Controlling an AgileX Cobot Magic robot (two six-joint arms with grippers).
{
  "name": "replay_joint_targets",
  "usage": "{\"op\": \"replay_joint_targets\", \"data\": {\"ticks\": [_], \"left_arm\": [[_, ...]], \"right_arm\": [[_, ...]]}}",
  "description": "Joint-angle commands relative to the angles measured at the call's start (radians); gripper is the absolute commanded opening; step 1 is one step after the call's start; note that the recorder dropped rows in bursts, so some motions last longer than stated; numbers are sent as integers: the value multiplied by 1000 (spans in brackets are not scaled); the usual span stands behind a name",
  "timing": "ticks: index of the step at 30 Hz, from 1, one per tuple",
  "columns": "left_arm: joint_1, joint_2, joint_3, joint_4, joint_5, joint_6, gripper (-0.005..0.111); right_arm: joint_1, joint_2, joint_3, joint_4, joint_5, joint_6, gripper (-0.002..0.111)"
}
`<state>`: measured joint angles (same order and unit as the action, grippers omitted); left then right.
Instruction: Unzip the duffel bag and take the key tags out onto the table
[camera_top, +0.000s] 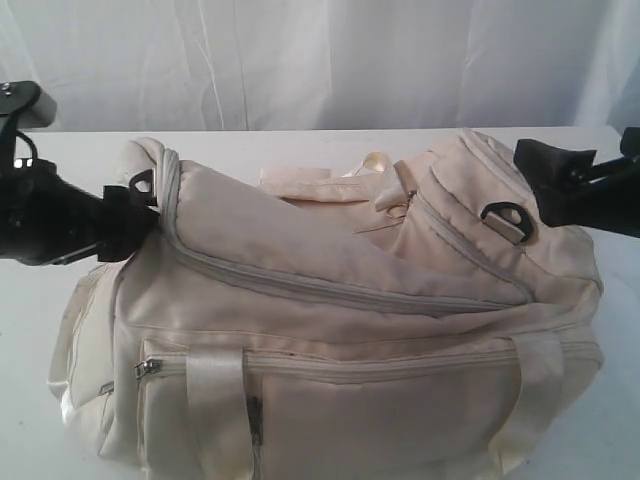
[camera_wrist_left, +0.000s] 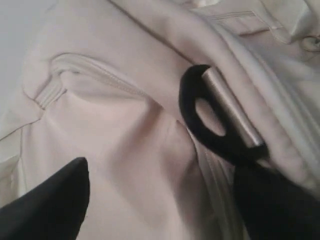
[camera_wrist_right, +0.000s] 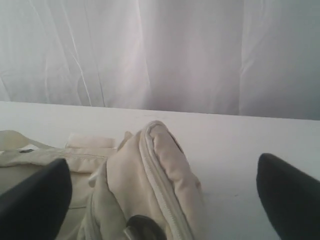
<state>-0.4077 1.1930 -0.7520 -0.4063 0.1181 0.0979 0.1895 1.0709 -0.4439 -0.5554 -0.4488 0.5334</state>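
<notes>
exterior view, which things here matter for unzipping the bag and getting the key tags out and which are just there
For the job: duffel bag, its top zipper, table, left hand, right hand, both open; key tags not in view.
Just there: white curtain behind, black D-ring on the bag's end.

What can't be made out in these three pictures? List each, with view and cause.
Key tags: no view shows them; the duffel bag hides its inside.
Bag's base: exterior view, cut off by the bottom edge.
Right arm: exterior view, cut off by the right edge.
</notes>
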Motion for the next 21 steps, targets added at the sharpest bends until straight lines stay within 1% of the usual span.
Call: {"op": "replay_joint_targets", "data": {"ticks": [1, 5, 10, 12, 13, 14, 16, 17, 18, 20, 21], "left_arm": [[-67, 55, -76, -38, 65, 7, 81], [-105, 107, -142, -35, 90, 8, 81], [-105, 120, -236, -35, 128, 37, 81], [-105, 120, -283, 1, 169, 37, 81], [-105, 120, -317, 39, 220, 37, 81], [-105, 120, -330, 42, 242, 37, 81], [-105, 120, -361, 42, 337, 37, 81], [-105, 120, -372, 48, 362, 37, 81], [-105, 118, -388, 61, 406, 37, 81], [-105, 116, -390, 63, 429, 33, 81], [-105, 120, -390, 63, 441, 33, 81]], "right_arm": [[2, 103, -59, -2, 29, 58, 93], [2, 200, -84, -54, 15, 73, 93], [70, 360, -141, -82, -19, 73, 93], [80, 412, -172, -84, 3, 73, 89], [80, 439, -187, -84, 33, 73, 83], [80, 446, -191, -84, 37, 73, 80], [80, 469, -201, -84, 43, 73, 60], [80, 471, -203, -84, 43, 73, 55], [80, 474, -205, -84, 43, 73, 46], [80, 474, -205, -84, 41, 73, 34], [80, 474, -205, -84, 41, 73, 31]]}}
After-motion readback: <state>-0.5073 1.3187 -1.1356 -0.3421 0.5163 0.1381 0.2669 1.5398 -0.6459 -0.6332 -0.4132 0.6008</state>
